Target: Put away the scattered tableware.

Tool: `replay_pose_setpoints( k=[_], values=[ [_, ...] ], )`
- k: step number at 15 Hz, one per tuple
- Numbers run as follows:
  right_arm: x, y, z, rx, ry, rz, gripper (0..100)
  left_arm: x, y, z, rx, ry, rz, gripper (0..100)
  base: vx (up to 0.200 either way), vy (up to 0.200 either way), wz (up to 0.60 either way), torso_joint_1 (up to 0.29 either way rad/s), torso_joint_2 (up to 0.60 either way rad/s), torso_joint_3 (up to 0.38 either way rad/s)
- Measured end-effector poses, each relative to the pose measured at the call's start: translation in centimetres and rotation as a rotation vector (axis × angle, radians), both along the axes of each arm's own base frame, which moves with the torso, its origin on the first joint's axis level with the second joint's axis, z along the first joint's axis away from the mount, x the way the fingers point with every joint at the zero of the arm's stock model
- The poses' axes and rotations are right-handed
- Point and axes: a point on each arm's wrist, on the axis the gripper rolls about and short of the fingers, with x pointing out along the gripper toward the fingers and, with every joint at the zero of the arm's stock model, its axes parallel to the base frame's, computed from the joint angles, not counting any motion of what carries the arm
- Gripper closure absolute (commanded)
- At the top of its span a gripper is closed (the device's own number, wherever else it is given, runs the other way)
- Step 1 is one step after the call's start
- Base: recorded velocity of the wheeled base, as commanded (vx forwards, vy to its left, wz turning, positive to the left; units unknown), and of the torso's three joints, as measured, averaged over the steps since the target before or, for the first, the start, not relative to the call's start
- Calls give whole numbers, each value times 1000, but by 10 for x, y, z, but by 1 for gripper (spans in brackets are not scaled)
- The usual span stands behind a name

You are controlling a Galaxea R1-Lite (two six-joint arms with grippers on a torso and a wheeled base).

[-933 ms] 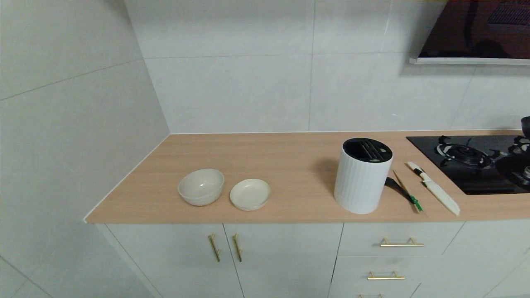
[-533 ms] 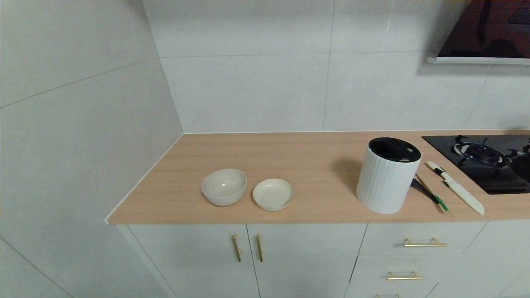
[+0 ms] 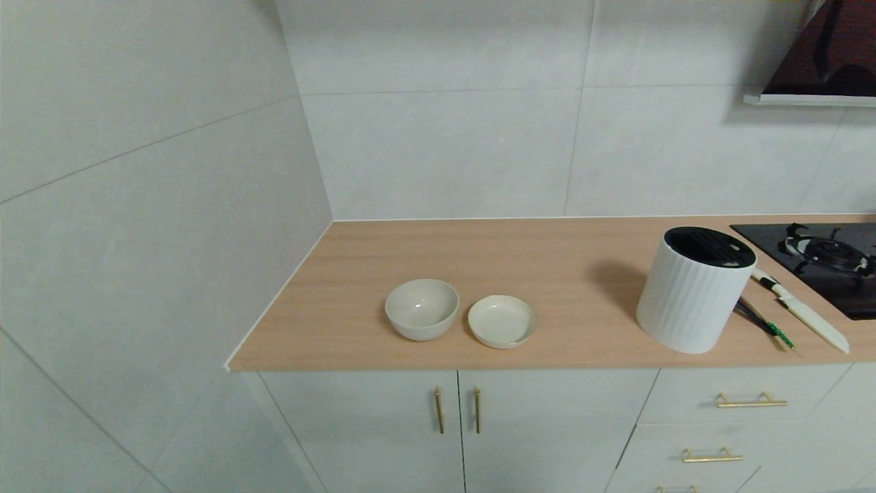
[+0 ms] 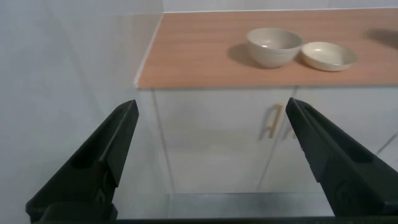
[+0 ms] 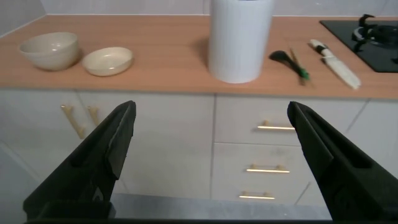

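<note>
Cream bowl [image 3: 421, 309] is seen at the counter's [image 3: 547, 260] left part, w/ a shallow dish [image 3: 501, 320] just beside it. Further right a white ribbed holder [image 3: 694, 291] stands upright. A black spoon [image 3: 747, 311] & chopsticks [image 3: 777, 333] lie just beside it, then a knife [image 3: 801, 311] near the hob [image 3: 821, 260].

Risk, as judged: bowl & dish sit near the front edge, so a skewed approach could knock one off. The thin chopsticks could be rolled or missed.

L gripper [image 4: 211, 168] & R gripper [image 5: 208, 165] are spread wide, w/ nothing held or touched.
</note>
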Motion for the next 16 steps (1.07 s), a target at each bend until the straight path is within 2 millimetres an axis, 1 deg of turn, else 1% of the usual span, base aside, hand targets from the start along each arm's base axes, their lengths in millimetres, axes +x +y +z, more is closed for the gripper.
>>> replay_pose_setpoints(
  k=[16],
  values=[
    [0,0,0,0,0,0,0,0,0,0,1,0,0,0,0,0,0,0,0,0]
  ],
)
